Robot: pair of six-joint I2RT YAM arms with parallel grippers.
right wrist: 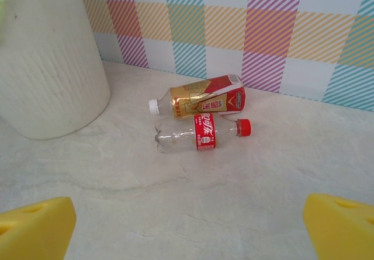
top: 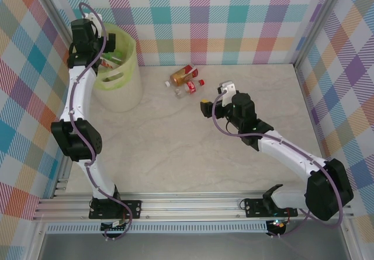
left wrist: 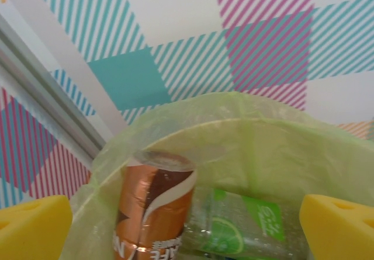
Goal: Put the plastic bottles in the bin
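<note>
Bottles (top: 182, 75) lie crosswise ahead of the spread, empty right gripper (right wrist: 187, 228): clear red-capped plastic bottle (right wrist: 196, 136), gold-and-red bottle (right wrist: 201, 101); right arm nearer.

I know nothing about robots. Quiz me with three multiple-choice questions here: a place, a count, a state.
1. Where is the left gripper? A) over the bin B) at the near edge C) over the loose bottles
2. How many bottles lie on the table outside the bin? A) one B) two C) five
3. The right gripper is: A) shut on a bottle B) shut on the bin's rim C) open and empty
Answers: 1 A, its camera looks down into the bin; 2 B, a gold-labelled bottle and a red-labelled bottle; 3 C, its fingers stand wide apart, nothing between.
</note>
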